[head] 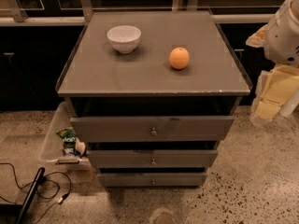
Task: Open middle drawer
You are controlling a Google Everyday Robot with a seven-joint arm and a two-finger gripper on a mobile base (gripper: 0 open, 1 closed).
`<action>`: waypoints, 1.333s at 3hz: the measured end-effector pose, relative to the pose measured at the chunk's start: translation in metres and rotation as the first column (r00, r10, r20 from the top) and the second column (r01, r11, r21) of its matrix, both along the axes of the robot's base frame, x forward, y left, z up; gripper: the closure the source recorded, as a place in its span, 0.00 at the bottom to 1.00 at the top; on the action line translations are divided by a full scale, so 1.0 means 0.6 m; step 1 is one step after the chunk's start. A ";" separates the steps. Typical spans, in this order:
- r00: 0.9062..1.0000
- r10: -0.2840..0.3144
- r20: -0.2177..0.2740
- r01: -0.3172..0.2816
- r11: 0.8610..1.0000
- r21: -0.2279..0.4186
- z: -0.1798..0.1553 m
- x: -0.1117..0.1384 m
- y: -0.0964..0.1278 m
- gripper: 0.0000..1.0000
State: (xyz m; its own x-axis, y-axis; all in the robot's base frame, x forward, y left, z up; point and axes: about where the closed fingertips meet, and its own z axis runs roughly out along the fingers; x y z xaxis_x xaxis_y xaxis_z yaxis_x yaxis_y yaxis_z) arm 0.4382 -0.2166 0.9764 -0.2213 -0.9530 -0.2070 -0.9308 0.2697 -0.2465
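A grey cabinet [154, 73] has three flat drawer fronts stacked under its top. The middle drawer [187, 158] is the medium-width front, with a small round brass knob [153, 161] at its centre. Its front sits between the wider top drawer [196, 127] and the narrower bottom drawer [182, 179]. My white arm [284, 27] comes in at the right edge. My gripper [270, 97], pale yellow, hangs to the right of the cabinet, well apart from the drawer fronts and from the knob.
A white bowl [124, 38] and an orange [179, 58] rest on the cabinet top. A clear plastic bin [53, 139] with a green packet [68, 136] stands on the floor at the left. Black cables [49, 185] lie on the speckled floor at the lower left.
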 end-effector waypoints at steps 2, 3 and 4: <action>1.000 0.001 -0.024 0.000 1.000 0.015 -0.025 -0.007 -0.002 0.00; 0.997 0.040 -0.059 -0.037 0.998 0.048 -0.102 -0.028 -0.001 0.00; 0.992 0.106 -0.075 -0.100 0.991 0.087 -0.218 -0.057 -0.002 0.00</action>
State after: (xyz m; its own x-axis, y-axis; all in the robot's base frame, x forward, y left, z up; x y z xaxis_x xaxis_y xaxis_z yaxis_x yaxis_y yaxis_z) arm 0.4038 -0.2176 0.8456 -0.1416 -0.9519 -0.2716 -0.9704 0.1877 -0.1520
